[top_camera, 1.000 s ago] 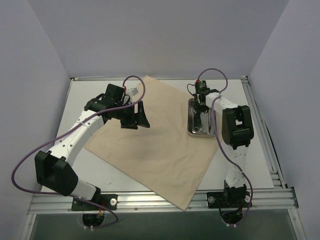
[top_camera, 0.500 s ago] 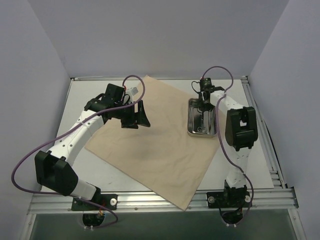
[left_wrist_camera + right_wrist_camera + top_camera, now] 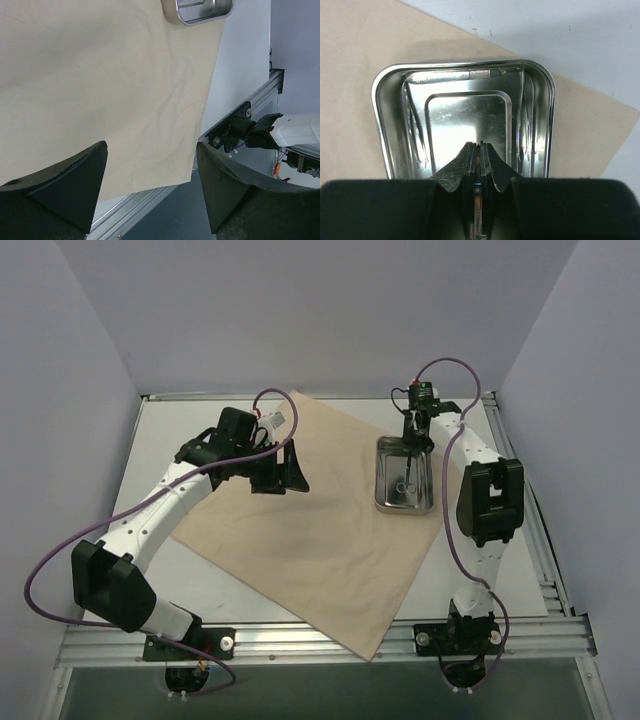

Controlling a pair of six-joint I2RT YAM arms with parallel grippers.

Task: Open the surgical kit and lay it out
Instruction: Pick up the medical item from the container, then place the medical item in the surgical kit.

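Observation:
The tan wrap sheet (image 3: pixel 320 530) lies spread flat as a large square on the white table. The shiny steel tray (image 3: pixel 383 502) stands on its right corner. My right gripper (image 3: pixel 410 445) hangs over the tray's far end, shut on a thin metal instrument; whether it is scissors or tweezers I cannot tell. In the right wrist view the gripper (image 3: pixel 481 145) pinches that metal strip above the tray (image 3: pixel 377 100), where a ridged metal tool (image 3: pixel 470 75) lies along the far wall. My left gripper (image 3: pixel 290 468) is open and empty above the sheet's upper left part, as the left wrist view (image 3: pixel 150 147) shows.
The aluminium rail (image 3: pixel 300 640) runs along the table's near edge, close to the sheet's near corner (image 3: pixel 372 655). Grey walls close in the left, back and right. The right arm's base (image 3: pixel 245 130) shows in the left wrist view.
My right gripper has drawn back and up from inside the tray toward its far end, still shut. My left gripper has shifted a little to the right over the sheet.

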